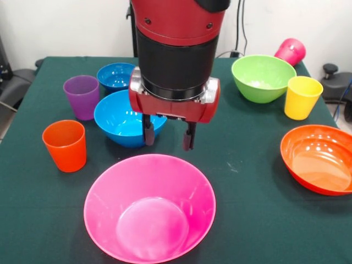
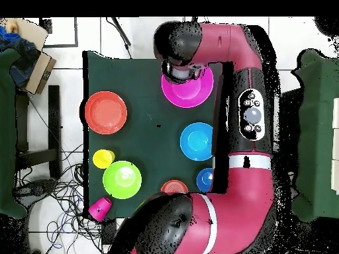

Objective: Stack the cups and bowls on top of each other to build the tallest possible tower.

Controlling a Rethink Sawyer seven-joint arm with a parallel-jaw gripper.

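My gripper [image 1: 168,136] is open and empty. It hangs high above the very large pink bowl [image 1: 149,209], which stands upright near the table's front edge. The medium blue bowl [image 1: 121,120] sits right behind the gripper's left finger. Further left are the small blue bowl [image 1: 115,76], the purple cup [image 1: 81,96] and the orange cup [image 1: 65,144]. On the right are the lime green bowl [image 1: 263,77], the yellow cup [image 1: 302,97] and the large orange bowl [image 1: 319,158]. The magenta cup [image 1: 290,51] lies on its side at the far right corner. The small orange bowl [image 2: 173,187] shows only in the overhead view.
All the pieces stand apart on the dark green cloth [image 1: 247,181]; nothing is stacked. My arm [image 2: 255,119] hides the purple and orange cups in the overhead view. The table edge runs close to the large orange bowl and the magenta cup.
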